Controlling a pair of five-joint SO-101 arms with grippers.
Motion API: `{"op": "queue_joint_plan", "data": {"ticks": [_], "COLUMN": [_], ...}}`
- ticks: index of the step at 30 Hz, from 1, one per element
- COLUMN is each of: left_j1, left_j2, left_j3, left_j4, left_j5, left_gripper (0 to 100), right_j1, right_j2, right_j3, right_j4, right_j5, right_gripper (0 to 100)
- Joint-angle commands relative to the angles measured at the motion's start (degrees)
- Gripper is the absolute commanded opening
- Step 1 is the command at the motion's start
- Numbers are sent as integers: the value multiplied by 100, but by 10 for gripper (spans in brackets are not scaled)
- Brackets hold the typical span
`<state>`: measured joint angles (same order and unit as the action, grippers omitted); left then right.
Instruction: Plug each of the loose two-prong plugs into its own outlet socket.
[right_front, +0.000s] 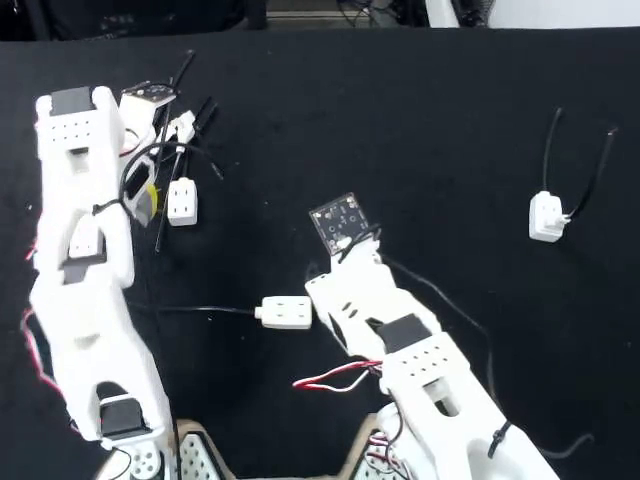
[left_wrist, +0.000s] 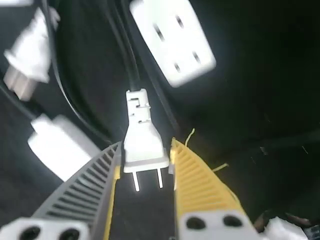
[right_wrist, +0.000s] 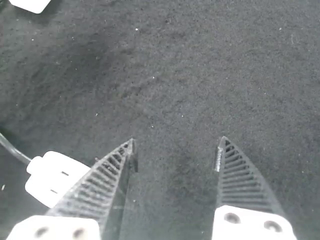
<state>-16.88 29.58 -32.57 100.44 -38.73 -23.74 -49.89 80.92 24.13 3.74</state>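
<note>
Left gripper (left_wrist: 145, 146) was clamped on a two-prong plug (left_wrist: 144, 137), prongs facing the wrist, outlet socket (left_wrist: 172, 40) near, ahead of it. Right gripper (right_wrist: 175, 145) hung spread open over black cloth (right_wrist: 210, 65), second socket (right_wrist: 50, 177) beside one finger.

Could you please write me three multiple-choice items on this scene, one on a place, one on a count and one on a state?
1. Where is the white plastic two-prong plug?
A) between the fingers of the left gripper
B) pushed into an outlet
C) lying loose on the table

2. How many slots show on the white rectangular outlet block in the left wrist view?
A) two
B) four
C) six

3. What state is the right gripper in?
A) shut on a cable
B) shut on a plug
C) open and empty

Answers: 1 A, that gripper clamps the plug's body; 2 B, two pairs of slots show; 3 C, bare black cloth shows between its spread fingers.
</note>
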Motion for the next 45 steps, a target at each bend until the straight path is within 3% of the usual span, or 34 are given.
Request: {"op": "queue_joint_plan", "data": {"ticks": [1, 7, 10, 13, 17, 23, 27, 31, 34, 39, 45], "left_j1": [-48, 927, 1974, 3099, 4268, 5385, 5508, 5481, 5446, 4796, 3670], "left_j2": [-1952, -3824, -4527, -4932, -4958, -4598, -4141, -3525, -3314, -3499, -3534], "left_j3": [1341, 3116, 3714, 4154, 5033, 5921, 6026, 5921, 5763, 5613, 5833], "left_j4": [44, 26, 18, -290, -1354, -3385, -4440, -4730, -4475, -3481, -3077], "left_j5": [70, 176, 774, 1327, 1873, 2514, 3165, 3648, 3763, 3534, 3059], "left_gripper": [30, 30, 30, 30, 30, 30, 34, 184, 249, 177, 170], "right_j1": [-9, 1442, 2321, 2954, 3798, 4905, 5037, 5029, 5029, 4941, 3895], "right_j2": [-171, -180, -180, -163, -180, -180, -180, -180, -180, -180, -145], "right_j3": [-215, -1068, -1648, -2308, -2624, -2264, -1938, -1824, -1824, -1824, -1824], "right_j4": [35, 976, 1556, 2497, 3358, 3481, 3446, 3437, 3437, 3437, 3437], "right_j5": [53, -352, -633, -290, 334, 923, 1204, 1240, 1240, 1240, 1240], "right_gripper": [240, 240, 240, 240, 240, 240, 240, 240, 240, 240, 240]}}
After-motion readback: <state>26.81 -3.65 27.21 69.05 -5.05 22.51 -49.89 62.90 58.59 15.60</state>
